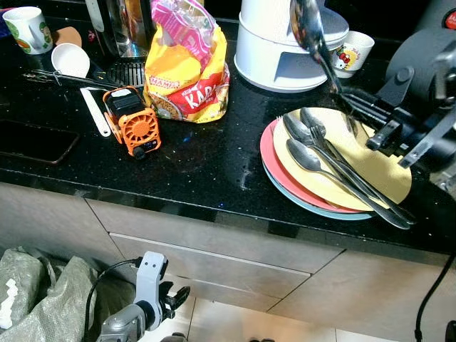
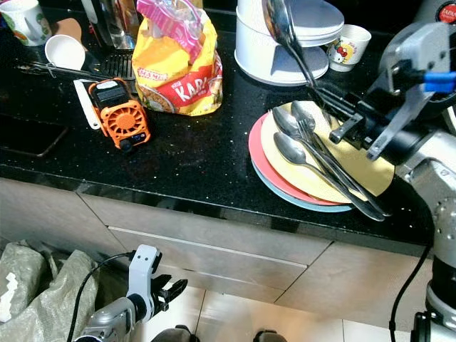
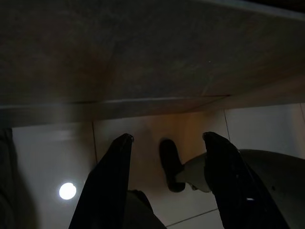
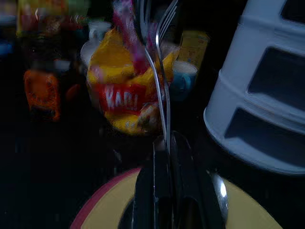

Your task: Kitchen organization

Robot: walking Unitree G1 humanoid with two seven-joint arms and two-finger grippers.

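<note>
Cutlery is the business here: a spoon (image 1: 308, 28) and, by the right wrist view, a fork (image 4: 164, 71) alongside it, are pinched together by their handles in the right gripper (image 1: 350, 102), whose black fingers are closed narrowly on them. The pair stands up and leans toward eleven o'clock from the gripper, lifted above the stack of plates (image 1: 385, 174) at the right of the black counter (image 1: 214, 164). More spoons and a fork (image 1: 335, 160) lie across the top yellow plate, their handles running out toward five o'clock past the rim.

At twelve o'clock from the plates sits a white tiered stand (image 1: 274, 53), and the raised spoon bowl is close in front of it. That looks like the first hazard: a swing toward twelve could knock the bowl against the stand or the small cup (image 1: 353, 50) beside it. The grip is low on two thin handles at once, so one piece could twist or slip out and fall onto the plates. The loose cutlery overhanging the rim could also be dragged off if the gripper dips.

At nine o'clock stand a yellow snack bag (image 1: 187, 68) and an orange fan (image 1: 134, 121), well apart from the work. The left gripper (image 1: 171, 296) hangs idle below the counter, fingers spread.
</note>
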